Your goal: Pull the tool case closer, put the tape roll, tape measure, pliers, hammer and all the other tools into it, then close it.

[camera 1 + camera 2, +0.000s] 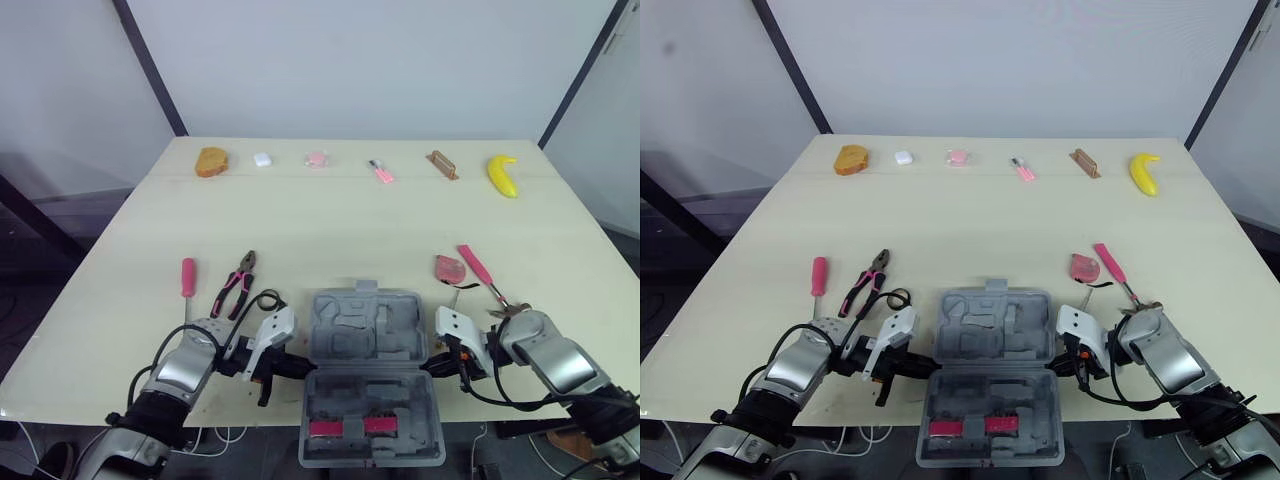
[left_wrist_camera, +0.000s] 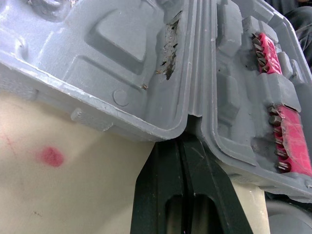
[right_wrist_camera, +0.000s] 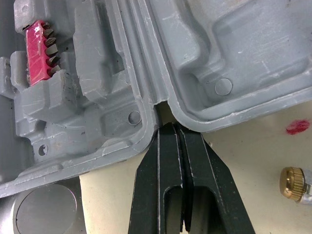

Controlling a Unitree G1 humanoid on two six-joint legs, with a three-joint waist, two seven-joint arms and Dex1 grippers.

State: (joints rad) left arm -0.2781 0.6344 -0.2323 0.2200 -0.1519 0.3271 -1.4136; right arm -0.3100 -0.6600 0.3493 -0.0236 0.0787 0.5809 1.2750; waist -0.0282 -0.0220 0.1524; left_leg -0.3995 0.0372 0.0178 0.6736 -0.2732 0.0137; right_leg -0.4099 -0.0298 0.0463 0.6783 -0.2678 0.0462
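Note:
The grey tool case lies open at the table's front edge, one half on the table, the other half hanging over the edge with red bit strips in it. My left gripper is shut, its tips wedged into the hinge notch on the case's left side. My right gripper is shut at the hinge notch on the right side. Pliers and a red-handled screwdriver lie left of the case. A pink tape measure and a pink-handled hammer lie to its right.
Along the far edge sit a bread piece, a white item, a pink item, a small pink tool, a brown block and a banana. A brass knob lies near my right gripper.

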